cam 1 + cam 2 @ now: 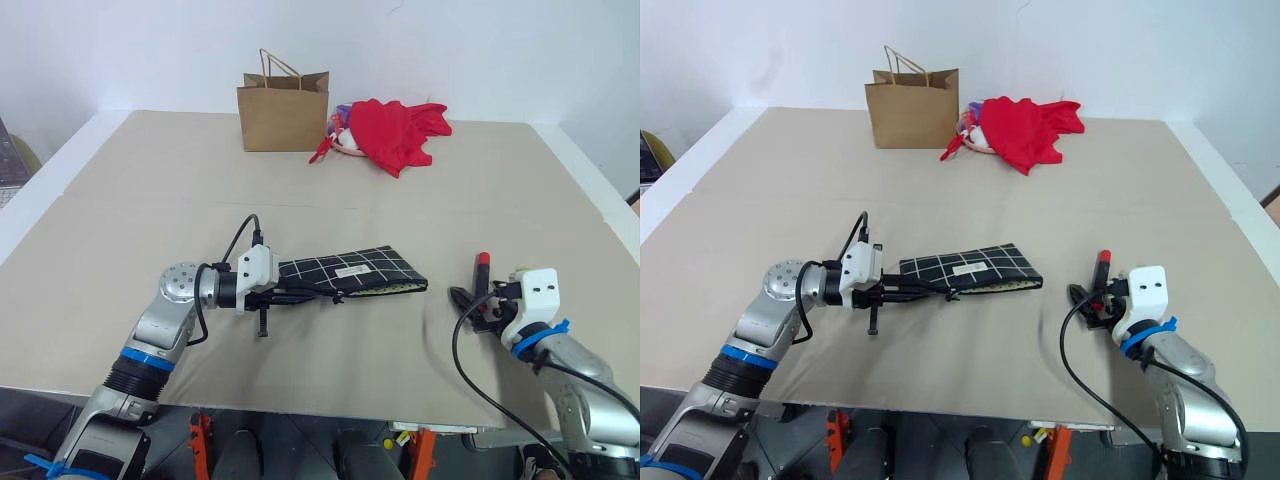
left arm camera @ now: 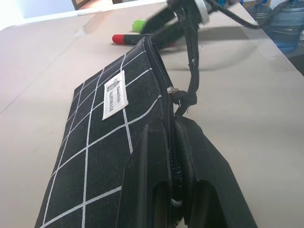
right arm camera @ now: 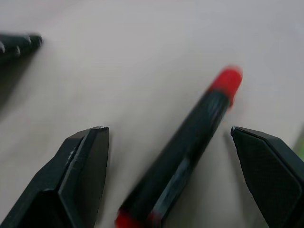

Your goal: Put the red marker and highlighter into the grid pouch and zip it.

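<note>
Right gripper (image 1: pixel 478 298), low at the right of the head view, has its two black fingers spread wide with nothing between them clamped. The red marker (image 3: pixel 190 142) lies flat on the table (image 1: pixel 330 210) inside that gap, touching neither finger as far as I can see. Its long axis runs roughly along the fingers rather than across them, one red end poking out toward the upper part of the frame, so a squeeze would catch the black barrel on both flanks. This arm is plainly the nearer one.

Over in the middle of the frame, the left gripper (image 1: pixel 278 296) is clenched on the near end of the grid pouch (image 1: pixel 355 272), at the zipper seam, keeping that end raised. The pouch stretches away toward the right, well apart from the marker.

A scrap of bright green, likely the highlighter (image 2: pixel 138 25), shows beyond the pouch's far end, by the marker.
</note>
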`<action>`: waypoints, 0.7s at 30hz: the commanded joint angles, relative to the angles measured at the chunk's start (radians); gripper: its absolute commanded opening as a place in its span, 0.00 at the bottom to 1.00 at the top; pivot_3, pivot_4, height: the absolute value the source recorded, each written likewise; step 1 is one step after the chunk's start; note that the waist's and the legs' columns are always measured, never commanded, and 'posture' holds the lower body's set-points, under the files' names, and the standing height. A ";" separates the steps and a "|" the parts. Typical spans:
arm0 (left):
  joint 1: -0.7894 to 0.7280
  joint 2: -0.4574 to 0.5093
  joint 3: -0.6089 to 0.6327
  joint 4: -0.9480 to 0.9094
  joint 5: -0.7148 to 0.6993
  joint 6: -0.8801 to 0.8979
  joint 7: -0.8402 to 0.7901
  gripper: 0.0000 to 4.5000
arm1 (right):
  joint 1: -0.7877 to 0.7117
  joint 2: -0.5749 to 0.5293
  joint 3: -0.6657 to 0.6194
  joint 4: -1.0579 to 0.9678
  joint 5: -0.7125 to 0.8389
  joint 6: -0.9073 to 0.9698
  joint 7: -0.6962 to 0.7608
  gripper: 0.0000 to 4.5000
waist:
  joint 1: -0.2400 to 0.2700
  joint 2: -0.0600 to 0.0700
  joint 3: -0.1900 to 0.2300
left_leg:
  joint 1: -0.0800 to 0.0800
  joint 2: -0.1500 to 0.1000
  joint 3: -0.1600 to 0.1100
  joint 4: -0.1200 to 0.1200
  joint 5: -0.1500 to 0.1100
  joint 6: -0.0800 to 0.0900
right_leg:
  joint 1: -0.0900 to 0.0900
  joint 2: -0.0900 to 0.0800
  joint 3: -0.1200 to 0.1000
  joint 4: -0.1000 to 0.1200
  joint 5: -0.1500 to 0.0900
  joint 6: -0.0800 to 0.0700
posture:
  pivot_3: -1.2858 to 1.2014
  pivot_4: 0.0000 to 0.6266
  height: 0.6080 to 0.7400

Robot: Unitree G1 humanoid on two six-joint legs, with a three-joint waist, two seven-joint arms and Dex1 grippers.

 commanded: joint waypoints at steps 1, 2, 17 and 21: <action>-0.006 -0.002 0.010 -0.025 -0.005 -0.011 0.010 0.00 | 0.008 0.071 0.031 -0.075 -0.027 0.064 -0.106 0.98 | -0.001 0.000 0.000 | 0.000 0.000 0.000 0.000 0.000 0.000 | 0.000 0.000 0.000 0.000 0.000 0.000 | 0.52 0.24 1.00; -0.006 -0.001 0.010 -0.024 -0.004 -0.012 0.009 0.00 | 0.005 0.082 0.034 -0.077 -0.039 0.068 -0.125 0.93 | -0.002 0.000 0.000 | 0.000 0.000 -0.001 0.000 0.000 0.000 | 0.000 0.000 0.000 0.000 0.000 0.000 | 0.52 0.24 1.00; -0.014 0.005 0.016 -0.014 -0.006 -0.011 0.004 0.00 | -0.070 0.059 0.020 -0.070 -0.055 -0.004 -0.080 0.15 | 0.001 -0.001 0.000 | 0.000 -0.001 0.000 0.001 0.006 0.003 | 0.001 0.000 0.001 0.000 0.002 -0.004 | 0.52 0.24 1.00; -0.013 0.012 0.015 -0.010 -0.012 -0.010 -0.013 0.00 | -0.169 -0.068 -0.020 -0.049 0.037 -0.110 0.151 0.15 | -0.003 0.002 0.002 | 0.000 -0.002 0.001 0.000 0.006 0.003 | 0.000 -0.001 0.002 0.000 0.002 -0.003 | 0.52 0.24 1.00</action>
